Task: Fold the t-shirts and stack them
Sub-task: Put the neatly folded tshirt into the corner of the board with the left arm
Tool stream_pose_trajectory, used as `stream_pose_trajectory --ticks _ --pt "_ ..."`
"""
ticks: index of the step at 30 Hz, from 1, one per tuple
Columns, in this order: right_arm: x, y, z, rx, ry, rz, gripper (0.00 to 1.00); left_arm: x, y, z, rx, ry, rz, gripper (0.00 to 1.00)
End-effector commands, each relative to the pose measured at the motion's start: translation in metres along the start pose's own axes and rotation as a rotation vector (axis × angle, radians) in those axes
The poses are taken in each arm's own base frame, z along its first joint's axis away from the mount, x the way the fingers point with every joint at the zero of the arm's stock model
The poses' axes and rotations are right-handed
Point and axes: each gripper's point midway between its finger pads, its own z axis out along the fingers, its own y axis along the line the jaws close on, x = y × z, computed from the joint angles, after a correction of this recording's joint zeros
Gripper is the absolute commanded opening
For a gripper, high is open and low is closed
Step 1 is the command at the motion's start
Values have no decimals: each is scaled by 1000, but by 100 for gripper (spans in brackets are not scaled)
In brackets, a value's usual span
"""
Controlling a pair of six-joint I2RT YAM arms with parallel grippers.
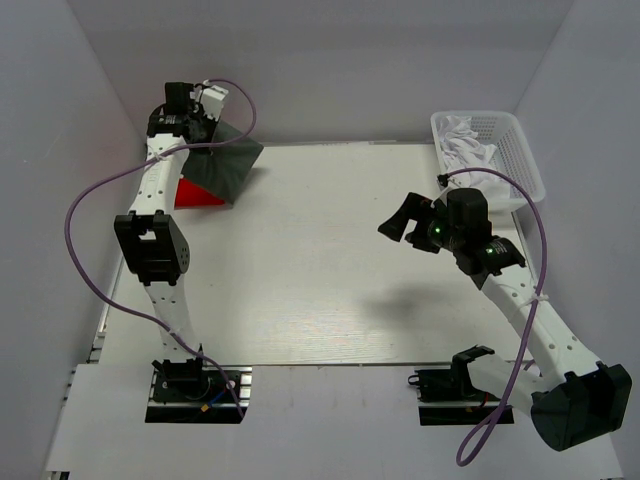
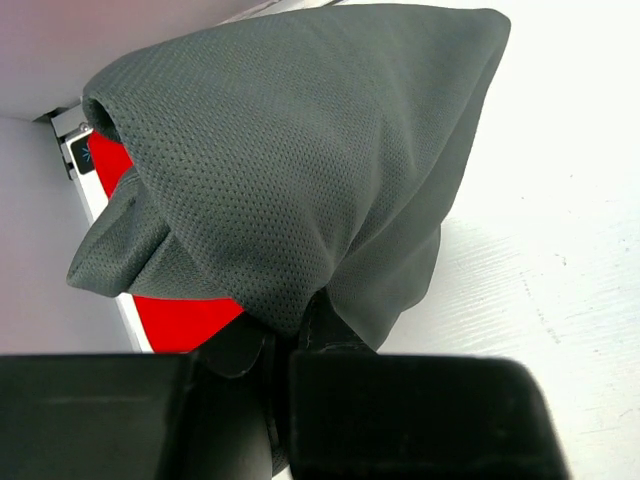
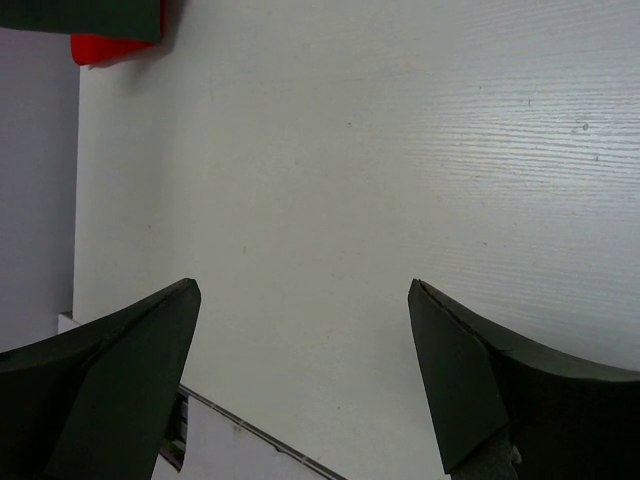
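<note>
Grey shirt (image 1: 228, 165) is clamped in the left gripper (image 2: 295, 342) at the far-left corner, hung directly over the red shirt (image 1: 196, 194). Right gripper (image 1: 406, 222) is spread wide, empty, well apart rightward. Left arm is nearer.

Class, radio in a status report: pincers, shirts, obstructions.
Left pincer shut on grey t-shirt, draped over red t-shirt. Right pincer open, empty, above bare table. No obstruction seen.

Far left: upper t-shirt (image 1: 228, 165) over lower t-shirt (image 1: 196, 195); basket (image 1: 529, 152) far right.
</note>
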Motion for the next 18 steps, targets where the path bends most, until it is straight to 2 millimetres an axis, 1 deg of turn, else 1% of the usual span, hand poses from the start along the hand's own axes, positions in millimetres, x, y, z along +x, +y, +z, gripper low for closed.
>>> stream_pose_trajectory --ticks 1,2,6,8,9,11,12,13,14,15,16,17,18 --pt "-11 3 1 -11 -46 0 90 -26 14 -43 -38 -95 -3 0" --pt "-13 3 1 -12 -53 -3 90 -24 19 -44 -46 -92 -10 0" --pt "-9 3 6 -17 -32 9 90 -21 26 -44 -66 -84 -7 0" --pt "-9 3 8 -16 -28 14 90 -15 37 -46 -83 -78 -22 0" --pt "-8 4 9 -24 -22 8 90 -18 39 -46 -88 -89 -21 0" --pt "-10 4 12 -22 -17 11 90 -18 49 -47 -90 -106 -23 0" --pt "-9 4 12 -24 -12 11 90 -18 49 -47 -90 -106 -23 0" --pt "-9 3 15 -18 -4 11 90 -11 51 -39 -80 -92 -31 0" --pt "-10 4 16 -20 -4 10 90 -9 49 -34 -66 -88 -32 0" --pt "-11 4 18 -18 4 12 90 -12 50 -36 -70 -96 -31 0" --pt "-11 6 19 -22 6 10 90 -4 52 -31 -67 -73 -40 0" --pt "-12 7 19 -27 10 12 90 -1 52 -27 -63 -65 -41 0" --pt "-14 9 21 -32 12 11 90 2 58 -28 -79 -58 -47 0"
